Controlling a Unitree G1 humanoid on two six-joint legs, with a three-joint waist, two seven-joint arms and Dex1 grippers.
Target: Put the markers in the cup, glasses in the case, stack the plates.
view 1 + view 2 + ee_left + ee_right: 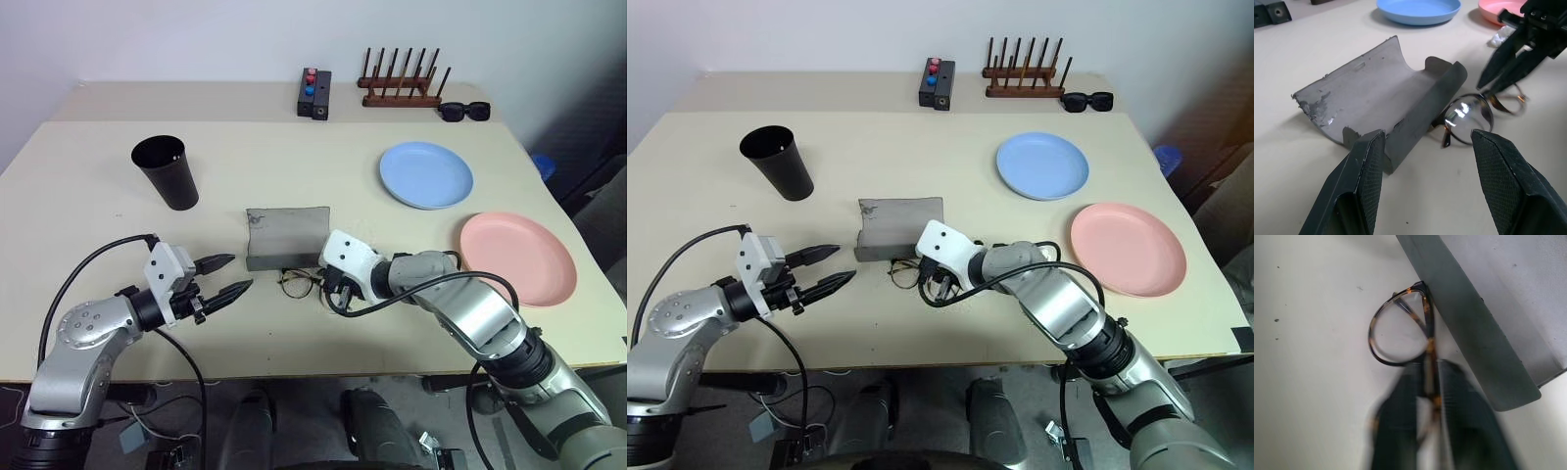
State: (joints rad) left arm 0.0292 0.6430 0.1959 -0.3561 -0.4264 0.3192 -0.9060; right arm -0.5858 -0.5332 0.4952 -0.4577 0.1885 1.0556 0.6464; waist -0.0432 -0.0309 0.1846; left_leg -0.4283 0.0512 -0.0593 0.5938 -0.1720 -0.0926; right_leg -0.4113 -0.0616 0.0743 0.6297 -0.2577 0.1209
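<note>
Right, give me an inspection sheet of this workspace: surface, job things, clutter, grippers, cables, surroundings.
Surface: beige table, a second one butted behind it.
Job things: case open, nothing in it; glasses on the table against its near side; cup upright; blue plate and pink plate lie apart, unstacked; markers: nothing seen.
Clutter: button box, wooden rack, sunglasses, all at the back.
Grippers: left gripper open, holding nothing, just left of the case; right gripper shut on the glasses' frame.
Cables: black cable looped over each arm.
Surroundings: white wall behind.
</note>
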